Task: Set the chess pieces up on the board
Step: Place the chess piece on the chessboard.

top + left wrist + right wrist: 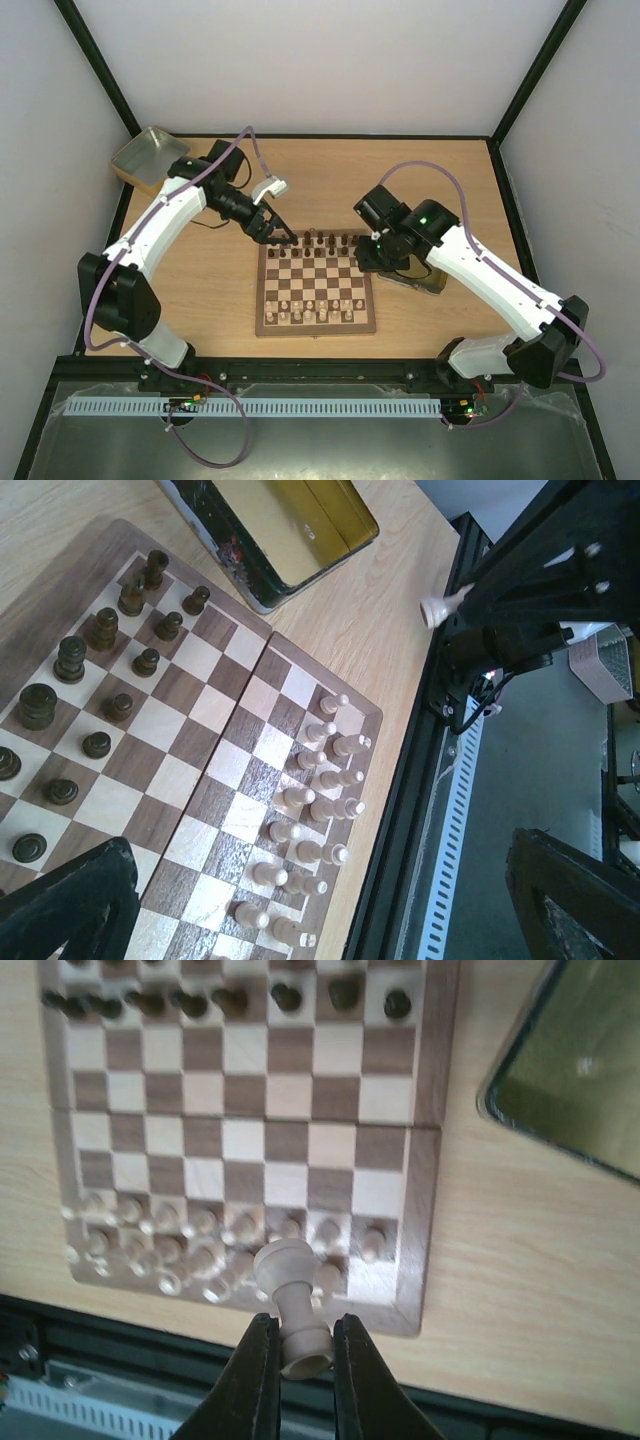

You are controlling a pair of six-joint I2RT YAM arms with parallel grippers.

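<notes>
Two arms reach in over a pale wooden surface [200,290], which sits inside a booth with plain white walls [330,60] and black posts [98,65] at the corners. Along the near edge I see a black rail [320,372], and below it a white slotted strip [250,407] over a grey metal sheet [330,450].

The board [316,282] lies in the middle of the surface, square to the near edge. Dark pieces [320,243] fill its two far rows and cream pieces [315,312] stand in the two near rows, with the centre squares bare. One gold tin [148,155] sits at the far left corner of the surface, well apart from the board. A second tin [580,1080] lies just beside the board's right edge, partly under the right arm.

My left claw [320,850] hangs over the board's far left corner with its fingers [70,905] spread wide and nothing between them. My right claw [302,1325] is clamped on the head of one cream piece [292,1295]. That piece is tipped so its base points away from the claw, in the air over the right side of the board. It hangs well above the board.
</notes>
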